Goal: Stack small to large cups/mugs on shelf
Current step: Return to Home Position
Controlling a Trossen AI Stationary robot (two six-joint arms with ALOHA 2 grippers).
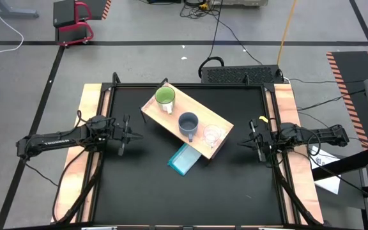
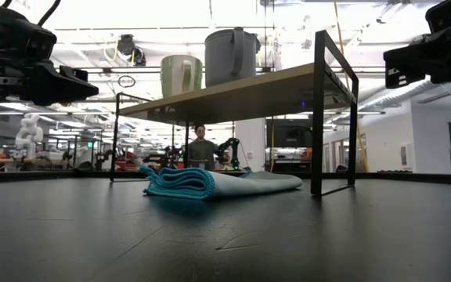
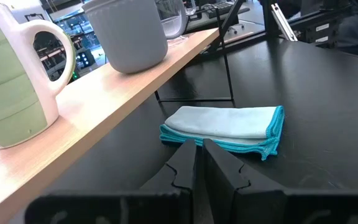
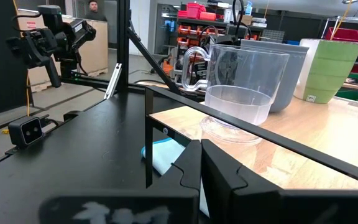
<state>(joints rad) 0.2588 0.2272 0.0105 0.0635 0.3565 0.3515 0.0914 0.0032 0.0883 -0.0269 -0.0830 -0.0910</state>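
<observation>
The shelf (image 1: pixel 200 107) is a light wooden board on thin dark legs, set slantwise in the middle of the table. Three vessels stand upright in a row on it: a lime-green mug (image 1: pixel 165 98) with a white handle, a grey-blue mug (image 1: pixel 188 123) and a clear glass cup (image 1: pixel 212 135). My left gripper (image 1: pixel 128 133) hovers shut to the left of the shelf, facing the green mug (image 3: pixel 5 87) and the grey-blue mug (image 3: pixel 129 31). My right gripper (image 1: pixel 246 142) hovers shut to the right of the shelf, nearest the glass cup (image 4: pixel 244 81).
A folded light-blue cloth (image 1: pixel 185 160) lies on the black table, partly under the near edge of the shelf (image 2: pixel 241 94). Wooden side strips (image 1: pixel 91 108) flank the black mat. A person stands in the room far behind the table.
</observation>
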